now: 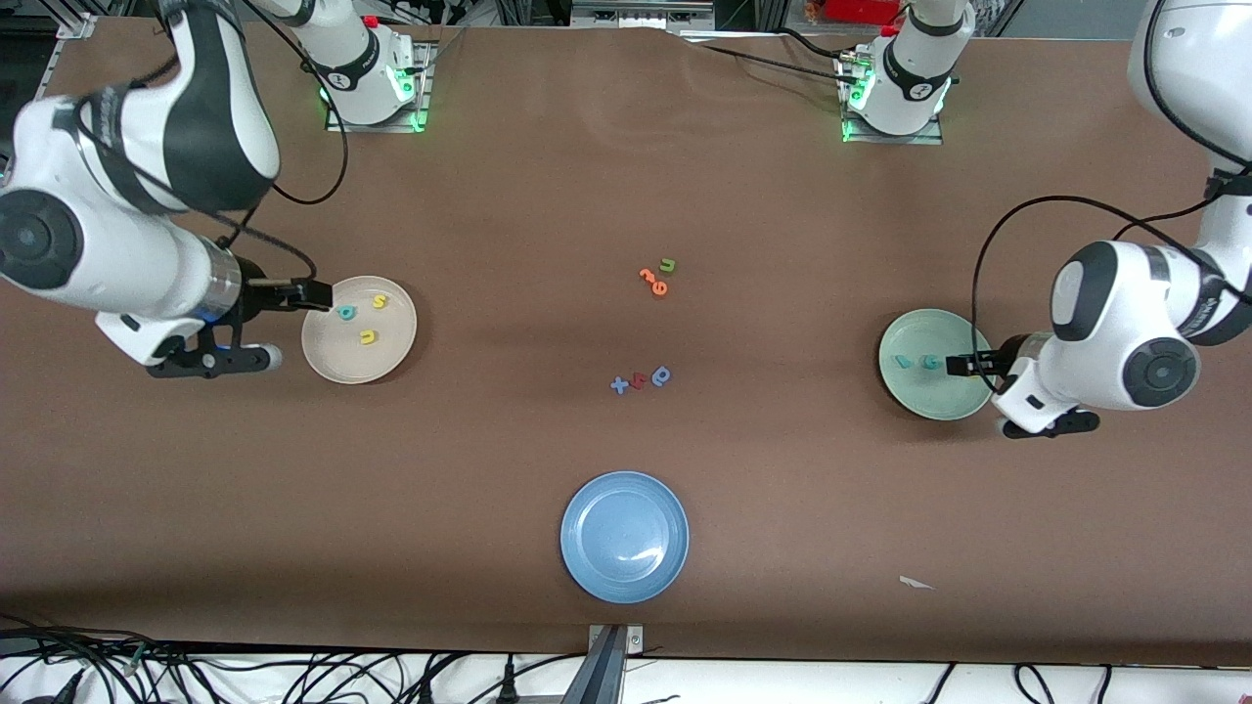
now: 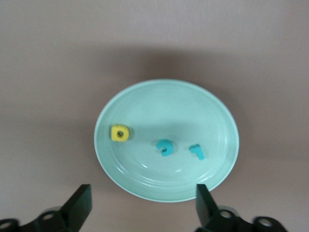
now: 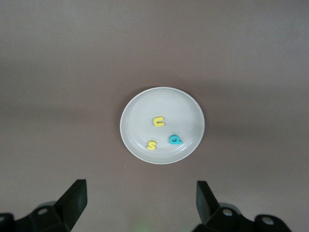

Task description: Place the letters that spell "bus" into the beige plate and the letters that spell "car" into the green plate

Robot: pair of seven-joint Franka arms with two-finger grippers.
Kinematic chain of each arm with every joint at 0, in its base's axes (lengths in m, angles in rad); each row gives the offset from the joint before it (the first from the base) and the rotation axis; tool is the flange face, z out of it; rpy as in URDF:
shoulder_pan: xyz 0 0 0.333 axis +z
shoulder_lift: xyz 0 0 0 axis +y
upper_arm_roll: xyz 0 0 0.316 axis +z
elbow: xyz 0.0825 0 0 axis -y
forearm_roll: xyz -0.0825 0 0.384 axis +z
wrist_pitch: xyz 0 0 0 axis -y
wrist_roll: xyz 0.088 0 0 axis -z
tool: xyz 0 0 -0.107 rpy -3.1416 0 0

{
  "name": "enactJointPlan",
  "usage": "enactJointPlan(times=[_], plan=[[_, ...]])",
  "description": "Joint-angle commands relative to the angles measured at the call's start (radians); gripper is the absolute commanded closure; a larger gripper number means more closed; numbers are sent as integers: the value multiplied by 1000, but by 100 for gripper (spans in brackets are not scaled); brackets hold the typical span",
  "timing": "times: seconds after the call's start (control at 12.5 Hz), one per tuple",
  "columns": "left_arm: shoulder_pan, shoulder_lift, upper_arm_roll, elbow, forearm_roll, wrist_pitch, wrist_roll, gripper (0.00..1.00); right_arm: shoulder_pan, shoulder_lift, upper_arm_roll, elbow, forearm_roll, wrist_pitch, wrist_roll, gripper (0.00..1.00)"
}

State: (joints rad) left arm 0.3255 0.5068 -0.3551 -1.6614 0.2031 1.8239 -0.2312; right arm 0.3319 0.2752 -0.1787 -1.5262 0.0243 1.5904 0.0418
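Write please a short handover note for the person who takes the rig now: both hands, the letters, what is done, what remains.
Left hand: open, empty, over the green plate.
Right hand: open, empty, over the beige plate.
Green plate holds teal c, yellow a, teal r.
Beige plate holds teal b, yellow u, yellow s.
Done: both words sorted.
Left: nothing to sort; both arms probably just pull back.

Glossy glazed green plate and blue plate on a matt brown table.
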Motion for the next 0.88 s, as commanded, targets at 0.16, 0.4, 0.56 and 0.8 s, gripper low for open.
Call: enactJointPlan(times=[0.16, 0.4, 0.56, 0.8], plan=[[4, -83, -13, 178, -19, -164, 20, 0, -293, -190, 204, -103, -35, 74, -13, 0], [7, -142, -15, 259, -30, -245, 20, 0, -347, -289, 234, -103, 0, -59, -5, 0], [15, -197, -7, 256, -115, -293, 23, 0, -347, -289, 228, -98, 6, -52, -13, 0], [32, -231, -11, 250, -139, -298, 24, 0, -334, -266, 220, -85, -3, -27, -11, 0]])
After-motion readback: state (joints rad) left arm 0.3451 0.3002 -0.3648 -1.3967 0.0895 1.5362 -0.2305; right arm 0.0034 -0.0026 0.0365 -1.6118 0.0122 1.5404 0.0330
